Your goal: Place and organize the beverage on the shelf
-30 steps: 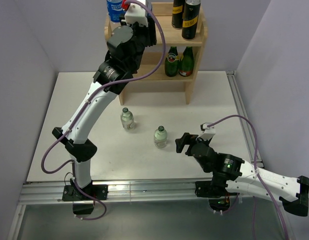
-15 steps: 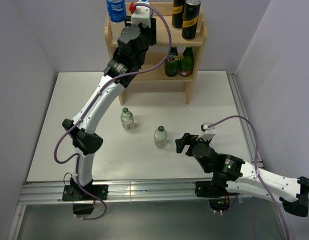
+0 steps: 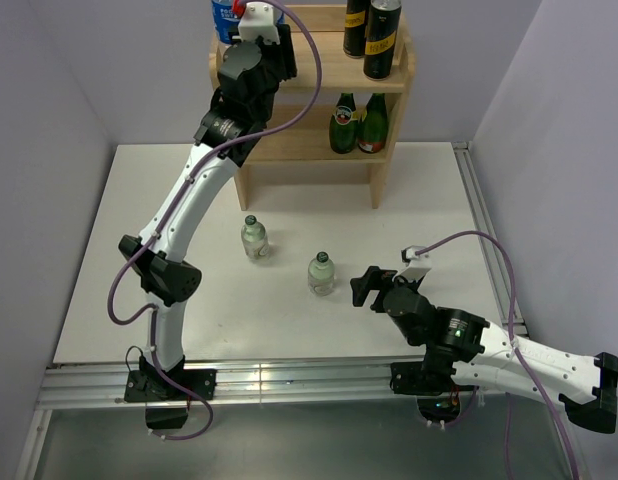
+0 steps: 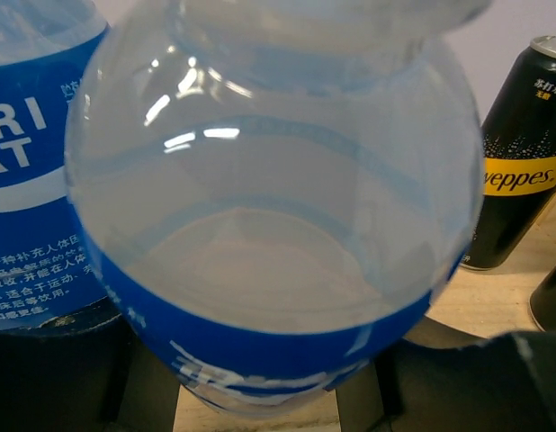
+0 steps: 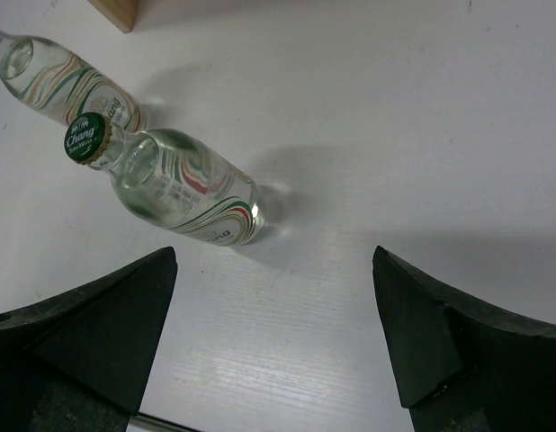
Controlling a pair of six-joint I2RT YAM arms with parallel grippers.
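Note:
My left gripper (image 3: 255, 22) is up at the top board of the wooden shelf (image 3: 389, 82), shut on a blue-labelled water bottle (image 4: 278, 234) that fills the left wrist view. The other blue-labelled bottle (image 4: 35, 171) stands right beside it and also shows in the top view (image 3: 221, 12). Two dark cans with yellow bands (image 3: 382, 40) stand at the right of the top board; one shows in the left wrist view (image 4: 516, 171). Two green-capped bottles stand on the table (image 3: 321, 272) (image 3: 253, 238). My right gripper (image 3: 365, 286) is open and empty, just right of the nearer one (image 5: 183, 184).
Two dark green glass bottles with red labels (image 3: 357, 124) stand on the shelf's lower tier. The white table (image 3: 429, 210) ends at a metal rail along the near edge. Purple walls close in on both sides.
My left arm has swung along the shelf's top board, first right, then back left toward the standing water bottle, with its bottle in hand. The right arm and the table bottles have not moved.

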